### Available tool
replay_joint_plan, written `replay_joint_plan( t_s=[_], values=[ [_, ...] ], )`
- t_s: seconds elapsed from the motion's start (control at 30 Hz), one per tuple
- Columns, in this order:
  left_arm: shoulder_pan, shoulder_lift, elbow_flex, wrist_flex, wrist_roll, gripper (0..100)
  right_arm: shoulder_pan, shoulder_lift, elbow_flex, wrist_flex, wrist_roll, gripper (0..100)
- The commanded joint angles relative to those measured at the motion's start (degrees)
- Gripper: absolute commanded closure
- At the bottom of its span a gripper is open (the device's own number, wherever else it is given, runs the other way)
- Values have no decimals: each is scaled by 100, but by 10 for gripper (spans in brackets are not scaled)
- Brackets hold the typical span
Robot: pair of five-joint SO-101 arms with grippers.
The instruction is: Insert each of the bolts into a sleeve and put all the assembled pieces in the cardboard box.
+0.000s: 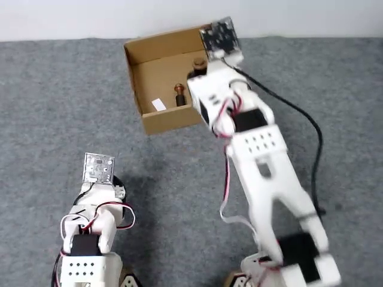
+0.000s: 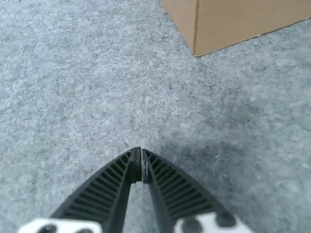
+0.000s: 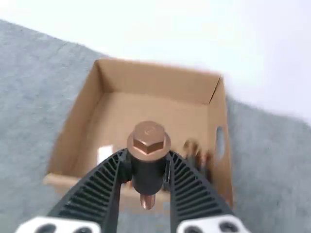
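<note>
On the grey carpeted surface, an open brown cardboard box sits at 12 o'clock. The white right arm stretches to the box's 3 o'clock wall. There the right hand clamps a copper hex-head bolt in its black sleeve, upright with the head up; bare box floor lies toward 9 o'clock. The left hand, closed and empty, sits at 7 o'clock. Another assembled piece is already in the box.
</note>
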Motion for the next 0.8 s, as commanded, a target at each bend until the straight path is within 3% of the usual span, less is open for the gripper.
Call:
replay_joint_plan(
  t_s=[0.0,0.37,0.77],
  values=[
    [-26,-35,-31,35,-79,994,66,752,-1055,-453,281,991],
    [-62,-18,-31,44,-70,994,-189,2774,-2215,-497,448,991],
    [-62,-18,-31,44,-70,994,-321,3477,-2259,-66,563,976]
  ],
)
